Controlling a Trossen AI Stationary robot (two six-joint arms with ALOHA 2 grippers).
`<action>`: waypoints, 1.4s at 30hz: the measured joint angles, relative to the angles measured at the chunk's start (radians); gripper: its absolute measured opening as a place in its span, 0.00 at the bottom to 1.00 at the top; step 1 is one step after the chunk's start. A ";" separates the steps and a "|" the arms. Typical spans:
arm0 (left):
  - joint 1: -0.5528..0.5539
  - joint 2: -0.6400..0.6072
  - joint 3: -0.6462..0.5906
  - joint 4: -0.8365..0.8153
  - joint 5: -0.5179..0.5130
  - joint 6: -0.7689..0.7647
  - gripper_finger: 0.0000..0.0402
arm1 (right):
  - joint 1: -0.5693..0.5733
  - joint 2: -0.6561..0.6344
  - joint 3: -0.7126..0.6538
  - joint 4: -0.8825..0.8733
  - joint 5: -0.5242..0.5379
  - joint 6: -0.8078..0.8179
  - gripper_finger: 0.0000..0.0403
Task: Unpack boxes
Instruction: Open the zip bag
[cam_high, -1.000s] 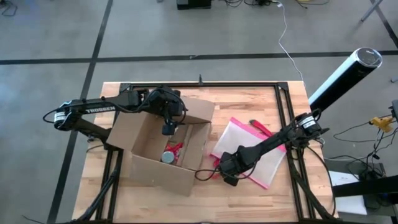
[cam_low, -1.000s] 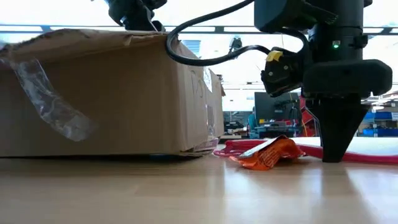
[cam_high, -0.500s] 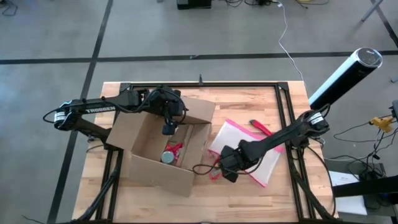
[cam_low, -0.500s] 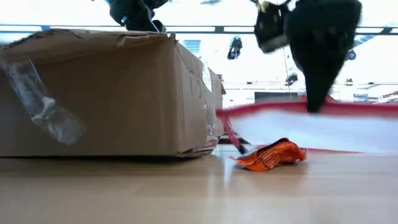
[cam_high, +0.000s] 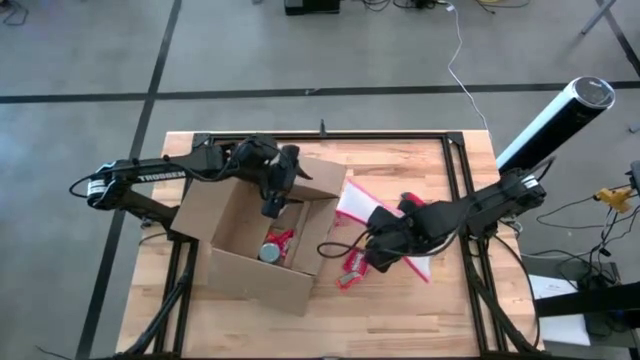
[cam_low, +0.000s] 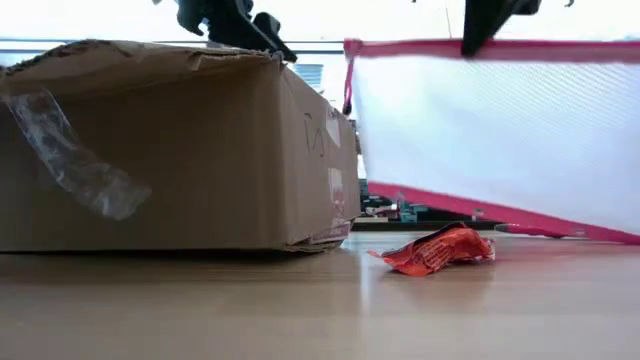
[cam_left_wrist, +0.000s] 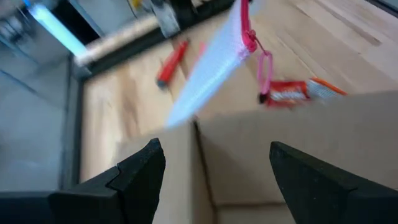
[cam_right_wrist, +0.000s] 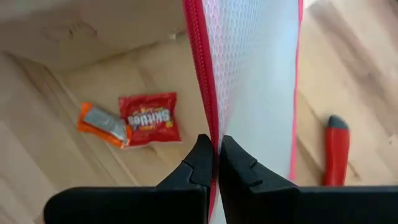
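1. You had one cardboard box (cam_high: 262, 238), flaps open, on the table's (cam_high: 400, 320) left half.
2. One pink-edged pouch (cam_low: 490, 140), lifted clear, pinched shut in the right gripper (cam_right_wrist: 214, 163).
3. One left gripper (cam_high: 274, 196), fingers spread wide, empty, over the box's far wall.
4. Two snack packets (cam_right_wrist: 130, 119) on the wood.
5. One red tool (cam_right_wrist: 336, 149).

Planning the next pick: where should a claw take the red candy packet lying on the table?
The red candy packet lies flat beside the cardboard box, by an orange wrapper. Come straight down and pinch a short edge away from the orange wrapper; it probably offers only thin edges to grip.
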 joint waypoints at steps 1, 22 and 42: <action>0.000 0.000 0.000 0.029 0.000 0.012 0.68 | -0.002 -0.006 0.010 0.000 0.009 -0.004 0.00; 0.000 0.097 0.000 0.314 0.032 0.040 0.68 | -0.124 -0.009 0.177 0.042 0.037 -0.221 0.00; 0.023 0.164 0.000 0.395 -0.049 0.033 0.68 | -0.117 -0.009 0.187 0.066 0.001 -0.205 0.00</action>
